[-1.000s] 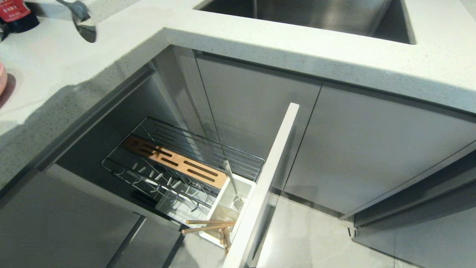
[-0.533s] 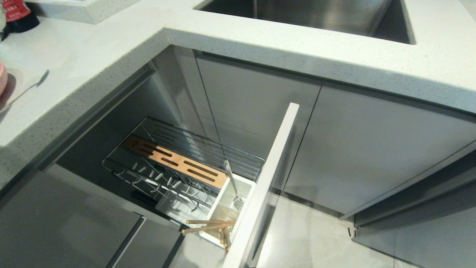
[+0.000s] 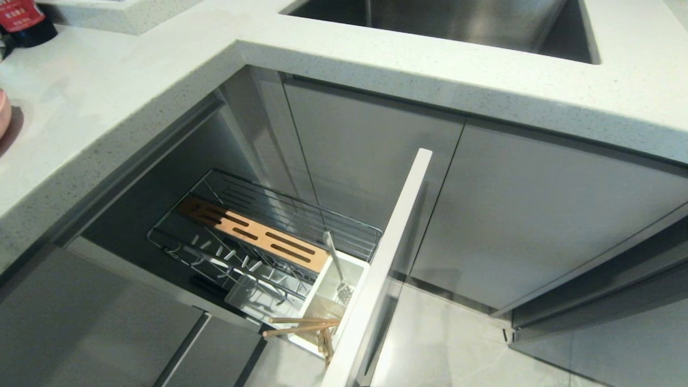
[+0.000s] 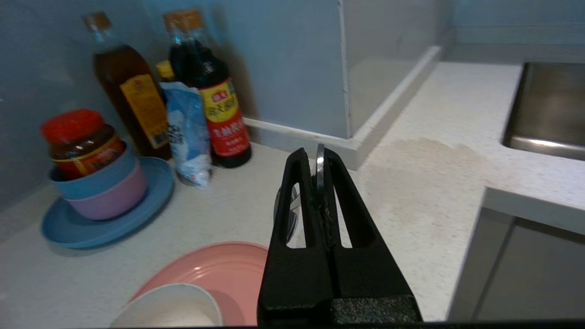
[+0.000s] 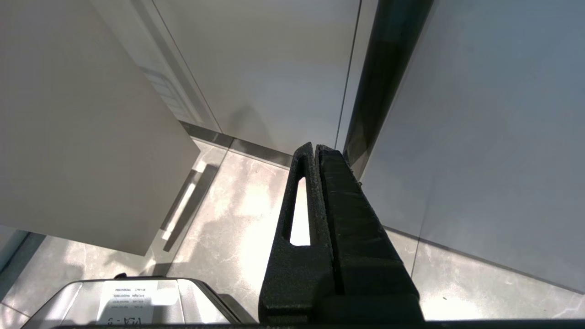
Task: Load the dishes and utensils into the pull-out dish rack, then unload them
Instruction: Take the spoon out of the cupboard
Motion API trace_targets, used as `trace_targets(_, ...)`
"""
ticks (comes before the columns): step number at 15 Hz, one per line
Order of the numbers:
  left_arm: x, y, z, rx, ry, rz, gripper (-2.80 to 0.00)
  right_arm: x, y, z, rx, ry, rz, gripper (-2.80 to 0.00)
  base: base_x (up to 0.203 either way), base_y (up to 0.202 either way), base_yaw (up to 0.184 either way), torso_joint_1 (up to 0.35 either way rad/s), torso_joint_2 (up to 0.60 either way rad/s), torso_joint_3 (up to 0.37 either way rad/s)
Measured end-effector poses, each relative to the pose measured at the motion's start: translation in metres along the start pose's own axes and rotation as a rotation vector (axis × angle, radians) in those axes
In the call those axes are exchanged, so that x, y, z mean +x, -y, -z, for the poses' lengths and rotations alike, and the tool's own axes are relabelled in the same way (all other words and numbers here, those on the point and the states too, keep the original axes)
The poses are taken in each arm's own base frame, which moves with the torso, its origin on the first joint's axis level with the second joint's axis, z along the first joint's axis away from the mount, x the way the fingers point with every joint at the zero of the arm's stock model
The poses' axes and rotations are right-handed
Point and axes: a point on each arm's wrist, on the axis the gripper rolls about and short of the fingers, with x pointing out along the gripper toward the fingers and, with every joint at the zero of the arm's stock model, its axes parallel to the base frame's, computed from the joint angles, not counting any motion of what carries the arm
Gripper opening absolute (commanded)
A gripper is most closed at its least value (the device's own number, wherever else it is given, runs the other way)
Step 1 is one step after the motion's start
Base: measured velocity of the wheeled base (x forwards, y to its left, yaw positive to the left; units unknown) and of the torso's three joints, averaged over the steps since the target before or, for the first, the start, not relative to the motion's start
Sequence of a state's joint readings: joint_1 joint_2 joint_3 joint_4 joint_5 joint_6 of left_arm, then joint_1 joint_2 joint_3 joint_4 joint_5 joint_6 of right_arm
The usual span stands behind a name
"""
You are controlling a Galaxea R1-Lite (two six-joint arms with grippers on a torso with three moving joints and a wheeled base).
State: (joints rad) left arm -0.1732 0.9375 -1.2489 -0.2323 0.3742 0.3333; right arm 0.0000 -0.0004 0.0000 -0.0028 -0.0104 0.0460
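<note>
The left end effector [image 4: 319,157] hangs above the table [image 4: 425,183], its black fingers [image 4: 340,201] pressed together on the handle of a silver spoon [image 4: 319,171], whose bowl shows through the slot of one finger. Below it, near the table's front edge, the pale-pink plate [image 4: 215,269] lies flat with the small white bowl [image 4: 171,308] on it. Toward the back wall stand a grey-blue plate [image 4: 109,224] carrying stacked pink and blue bowls [image 4: 107,192] with a red-lidded jar [image 4: 80,144] on top, two sauce bottles [image 4: 215,96] and a small blue-white packet [image 4: 187,132]. The sink [image 4: 548,109] is sunk into the table at the far side. In the head view the pull-out dish rack [image 3: 258,242] stands drawn out under the table's edge, its plate prongs bare; a second metal utensil [image 3: 334,266] stands upright in the white caddy [image 3: 328,301], and the wooden chopsticks [image 3: 303,325] lie across the caddy's near rim, tips poking past it. The right end effector [image 5: 315,151] is pressed together on nothing, low beside the grey cabinet fronts [image 5: 274,68] above the tiled floor [image 5: 237,219].
</note>
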Motion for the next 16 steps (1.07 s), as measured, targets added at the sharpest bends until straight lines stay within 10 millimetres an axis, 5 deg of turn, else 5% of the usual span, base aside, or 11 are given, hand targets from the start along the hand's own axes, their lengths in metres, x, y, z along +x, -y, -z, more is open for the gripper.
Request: trace_targets(16,-0.055,-0.004,0.075,0.141,0.138,-0.114,-2.80,0.000,0.000,0.000,0.000,0.000,-0.001,-2.80,0.000,0.000,0.000,0.000,0.00,0.000)
